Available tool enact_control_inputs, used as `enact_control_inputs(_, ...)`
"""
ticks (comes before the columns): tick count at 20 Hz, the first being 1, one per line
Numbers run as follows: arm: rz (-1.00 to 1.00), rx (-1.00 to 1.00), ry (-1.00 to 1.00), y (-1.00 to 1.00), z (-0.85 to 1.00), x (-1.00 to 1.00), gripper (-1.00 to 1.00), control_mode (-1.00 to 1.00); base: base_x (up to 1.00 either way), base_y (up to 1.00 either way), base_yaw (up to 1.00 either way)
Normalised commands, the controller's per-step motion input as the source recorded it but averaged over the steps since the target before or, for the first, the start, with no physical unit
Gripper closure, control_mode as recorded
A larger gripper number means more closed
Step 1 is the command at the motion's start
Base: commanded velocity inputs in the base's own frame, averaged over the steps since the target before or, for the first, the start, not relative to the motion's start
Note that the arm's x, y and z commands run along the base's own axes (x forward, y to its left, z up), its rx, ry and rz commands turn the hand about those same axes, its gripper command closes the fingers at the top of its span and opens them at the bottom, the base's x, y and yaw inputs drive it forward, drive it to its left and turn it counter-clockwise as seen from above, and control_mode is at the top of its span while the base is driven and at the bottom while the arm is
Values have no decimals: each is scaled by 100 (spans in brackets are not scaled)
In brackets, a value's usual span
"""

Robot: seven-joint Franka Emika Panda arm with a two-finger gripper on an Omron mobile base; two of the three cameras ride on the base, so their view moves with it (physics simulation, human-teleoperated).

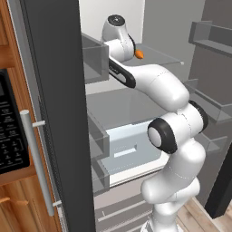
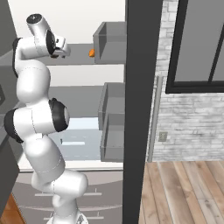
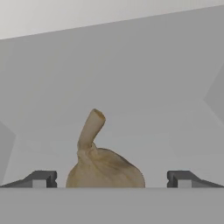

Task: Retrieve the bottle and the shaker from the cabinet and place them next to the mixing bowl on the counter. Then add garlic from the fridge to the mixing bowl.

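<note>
The tool (image 3: pixel 111 179) is spread wide around the garlic (image 3: pixel 104 164) on the fridge shelf (image 3: pixel 131 87).

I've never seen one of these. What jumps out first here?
The big white arm reaching up into an open fridge, its doors swung wide. In the hand view, a garlic bulb sits on the grey shelf between the spread fingertips of the hand. A small orange item lies on the upper shelf.

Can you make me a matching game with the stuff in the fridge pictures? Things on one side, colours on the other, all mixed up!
Things:
1. garlic
2. small food on the fridge shelf
3. robot arm
4. fridge door handle

Colours:
A. white with dark joints
B. orange
C. silver-grey
D. tan

Pairs: 1-D, 2-B, 3-A, 4-C
</note>
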Motion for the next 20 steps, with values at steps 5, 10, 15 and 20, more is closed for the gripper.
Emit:
enact_control_inputs(5,0,0,0,0,0,0,100,-100,0,0,0)
enact_control_inputs(10,0,0,0,0,0,0,100,-100,0,0,0)
enact_control_inputs(15,0,0,0,0,0,-1,100,-100,0,0,0)
enact_control_inputs(20,-1,1,-2,0,0,-62,100,-100,0,0,0)
